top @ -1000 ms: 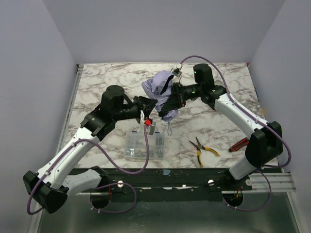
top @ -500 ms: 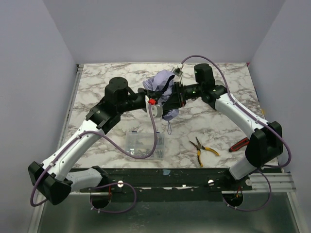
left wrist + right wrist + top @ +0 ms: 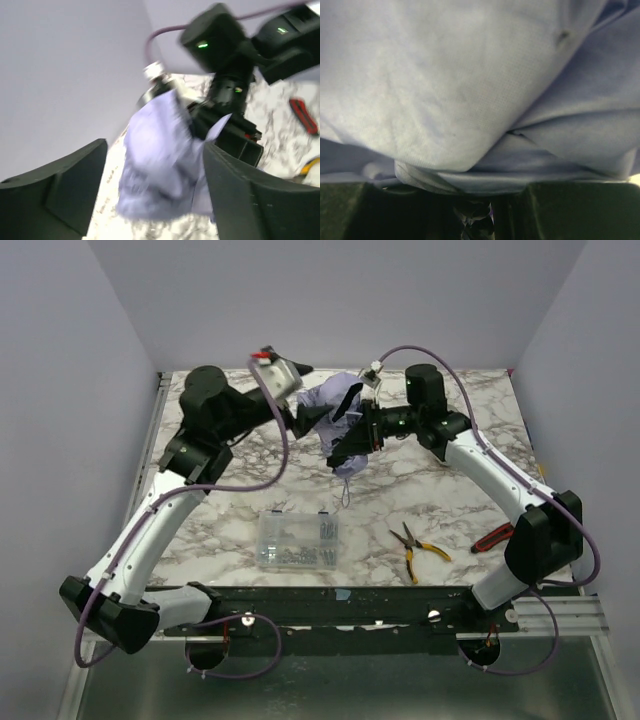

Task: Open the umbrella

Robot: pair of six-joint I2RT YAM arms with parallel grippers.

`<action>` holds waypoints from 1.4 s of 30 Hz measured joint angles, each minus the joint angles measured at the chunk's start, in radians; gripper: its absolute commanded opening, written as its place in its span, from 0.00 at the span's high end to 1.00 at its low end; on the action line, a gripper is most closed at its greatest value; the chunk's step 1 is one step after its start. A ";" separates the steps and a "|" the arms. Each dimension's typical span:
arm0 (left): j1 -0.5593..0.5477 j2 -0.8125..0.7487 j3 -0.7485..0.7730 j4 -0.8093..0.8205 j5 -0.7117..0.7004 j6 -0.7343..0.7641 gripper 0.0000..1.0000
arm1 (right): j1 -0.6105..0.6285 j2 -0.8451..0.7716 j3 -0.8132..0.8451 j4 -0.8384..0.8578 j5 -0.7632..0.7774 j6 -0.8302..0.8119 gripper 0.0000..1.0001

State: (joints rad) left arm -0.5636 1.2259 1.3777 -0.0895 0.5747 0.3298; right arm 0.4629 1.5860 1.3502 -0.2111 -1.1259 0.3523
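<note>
Left gripper [image 3: 312,416]: jaws spread wide, nothing clamped. In the wrist view the crumpled canopy sits just ahead of the fingers; can't tell if it brushes them. Right gripper [image 3: 366,430]: closed on the umbrella [image 3: 338,408] at its dark middle, holding it off the table [image 3: 220,500] near back centre. Canopy is bunched, with pale lilac toward the left arm and black folds plus a strap hanging below. Not open yet.

My read of the step: left needs a hold on the free end so the 2 arms can draw the shaft out.
- Bite something rigid, not loose cloth, which would likely slip or stretch.
- Left wrist view is blurred and I can't pick out a handle, so line up off the top view.
- Keep the right grip firm and pull along the shaft line, not across it.

Room: back wall is close behind the umbrella, and the left wall is near the left arm. A spreading canopy likely wants space forward and up. Bare marble lies in front. Screw box [image 3: 297,541], pliers [image 3: 415,545] and a red-handled tool [image 3: 492,537] sit toward the near edge, well apart from the umbrella.
</note>
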 measured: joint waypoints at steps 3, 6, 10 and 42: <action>0.147 -0.023 -0.006 0.045 0.062 -0.250 0.01 | -0.021 0.000 0.024 0.053 0.016 0.027 0.99; 0.253 -0.051 -0.065 0.077 0.120 -0.453 0.02 | -0.036 -0.004 0.027 0.152 0.026 0.083 0.99; 0.264 -0.056 -0.142 0.108 0.204 -0.627 0.01 | -0.036 -0.004 0.023 0.337 0.023 0.240 0.99; 0.436 0.222 -0.167 0.725 0.415 -1.670 1.00 | -0.167 -0.024 0.053 0.332 -0.005 0.251 0.27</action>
State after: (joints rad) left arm -0.1276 1.4479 1.2102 0.6357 0.9901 -1.3407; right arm 0.2962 1.5616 1.4036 0.1204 -1.1309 0.6037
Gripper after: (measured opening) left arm 0.307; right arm 0.770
